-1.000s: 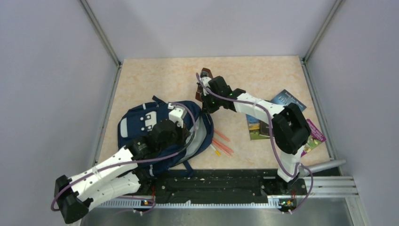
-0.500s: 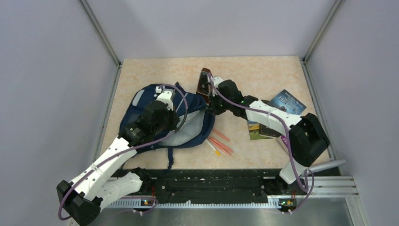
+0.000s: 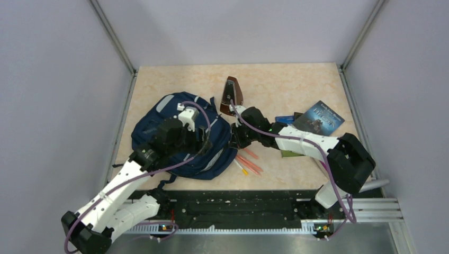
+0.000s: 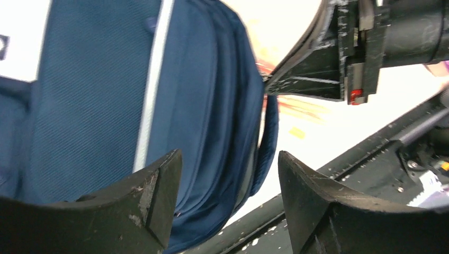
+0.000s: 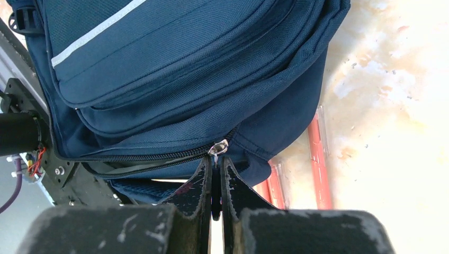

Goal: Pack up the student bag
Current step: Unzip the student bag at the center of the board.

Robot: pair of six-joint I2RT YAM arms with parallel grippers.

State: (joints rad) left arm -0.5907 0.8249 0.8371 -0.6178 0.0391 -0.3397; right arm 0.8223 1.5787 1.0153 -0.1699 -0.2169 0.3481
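The student bag (image 3: 174, 114), navy with thin pale stripes, lies on the table left of centre. My left gripper (image 3: 207, 142) hovers over its right half, jaws open with only bag fabric (image 4: 95, 90) beneath them (image 4: 229, 156). My right gripper (image 3: 233, 141) is at the bag's right edge. In the right wrist view it (image 5: 216, 160) is shut on the metal zipper pull (image 5: 218, 147) of the bag (image 5: 174, 69). The zipper left of the pull gapes slightly. The right gripper's body (image 4: 328, 58) shows at the top of the left wrist view.
A brown metronome (image 3: 231, 95) stands just beyond the bag. Red and orange pens (image 3: 248, 162) lie by the bag's right edge, also (image 5: 316, 159) under the right gripper. Books (image 3: 319, 117) lie on the right. The black base rail (image 3: 238, 206) runs along the near edge.
My left gripper has opened and let go of the bag, which has settled flatter. The right gripper has moved nearer, from beside the metronome to the bag's right edge.
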